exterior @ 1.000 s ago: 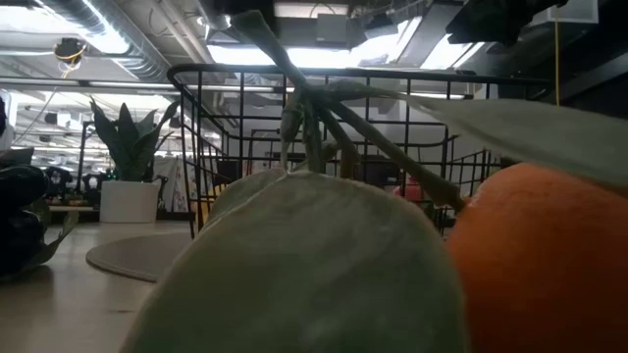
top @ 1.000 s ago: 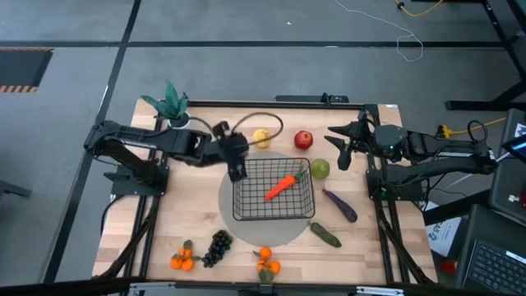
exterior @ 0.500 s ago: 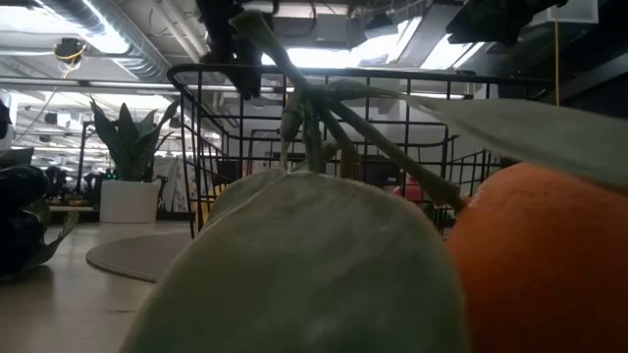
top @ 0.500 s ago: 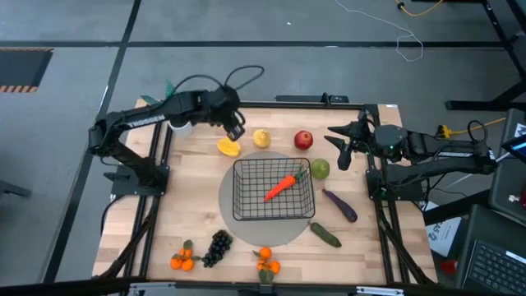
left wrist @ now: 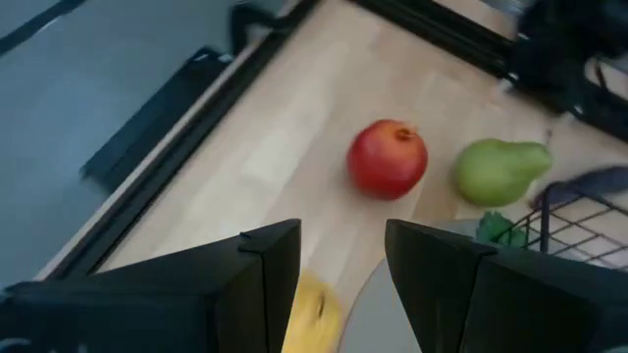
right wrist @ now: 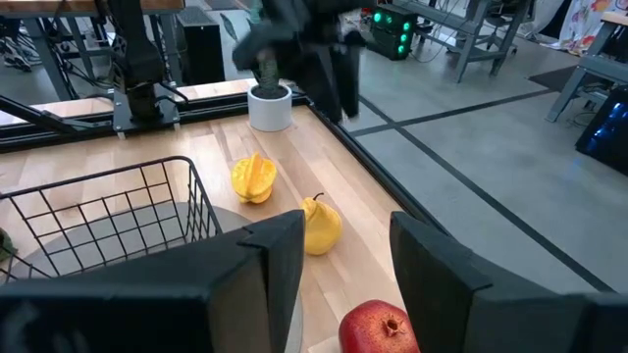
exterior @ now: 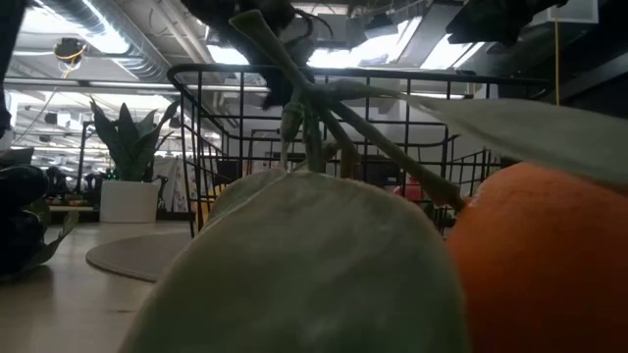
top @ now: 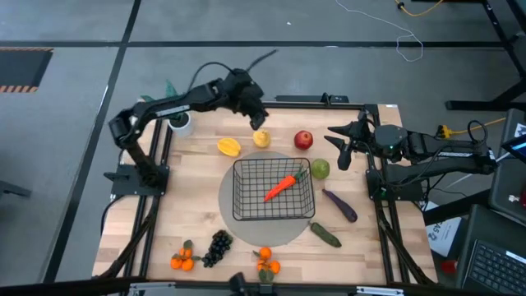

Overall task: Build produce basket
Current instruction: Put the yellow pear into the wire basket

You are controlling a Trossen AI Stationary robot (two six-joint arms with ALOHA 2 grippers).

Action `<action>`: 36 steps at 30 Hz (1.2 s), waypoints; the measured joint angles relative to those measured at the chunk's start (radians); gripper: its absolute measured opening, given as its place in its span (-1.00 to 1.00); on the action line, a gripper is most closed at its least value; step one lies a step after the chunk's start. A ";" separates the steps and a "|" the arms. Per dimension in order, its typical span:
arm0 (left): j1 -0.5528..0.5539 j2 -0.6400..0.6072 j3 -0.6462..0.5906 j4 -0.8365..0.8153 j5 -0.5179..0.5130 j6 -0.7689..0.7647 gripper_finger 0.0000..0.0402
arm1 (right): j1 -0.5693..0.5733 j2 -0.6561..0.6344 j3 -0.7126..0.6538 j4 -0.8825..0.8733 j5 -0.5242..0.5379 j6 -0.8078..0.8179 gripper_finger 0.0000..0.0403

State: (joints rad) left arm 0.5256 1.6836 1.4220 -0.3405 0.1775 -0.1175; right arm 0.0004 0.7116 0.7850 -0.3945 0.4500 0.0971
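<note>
A pale wooden table (top: pixel 189 210) sits on a grey floor, and at its centre you have the black wire basket (top: pixel 273 190) resting on a round grey mat (top: pixel 283 233). So far only the carrot (top: pixel 279 187) lies inside it, so most of the job is left.

Read the rest of the produce from the basket as a clock face. The green pear (top: pixel 320 169) touches its rim at 2 o'clock and the red apple (top: pixel 303 140) stands at 1. The yellow pear is at 12 and the starfruit (top: pixel 229 147) at 11. The eggplant (top: pixel 340 205) lies at 4 and the cucumber (top: pixel 325 235) at 5. One pair of tangerines (top: pixel 266 263) is at 6, the grapes (top: pixel 218 246) at 7, more tangerines (top: pixel 182 261) further out at 8.

Your left gripper (top: pixel 256 119) hovers over the yellow pear with its fingers parted and nothing between them. The right gripper (top: pixel 343 151) waits at 2 o'clock near the pear, also spread and empty.

The potted plant (top: pixel 180 122) stands at 10 o'clock beside the left arm, clear of the yellow pear. I judge that the basket's raised sides are what you must lift each piece over.
</note>
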 joint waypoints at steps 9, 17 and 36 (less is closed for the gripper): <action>-0.021 0.112 -0.001 -0.044 0.011 0.046 -0.30 | 0.000 0.000 0.000 -0.022 0.000 0.000 -0.25; -0.033 0.113 -0.001 -0.094 -0.045 0.075 -0.30 | 0.000 0.000 0.000 -0.060 0.000 0.031 -0.25; -0.075 0.157 -0.002 -0.115 -0.213 0.078 -0.30 | 0.001 0.000 0.000 -0.060 -0.007 0.032 -0.25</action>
State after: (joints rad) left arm 0.4507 1.8408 1.4204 -0.4554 -0.0350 -0.0395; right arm 0.0010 0.7116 0.7852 -0.4545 0.4434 0.1287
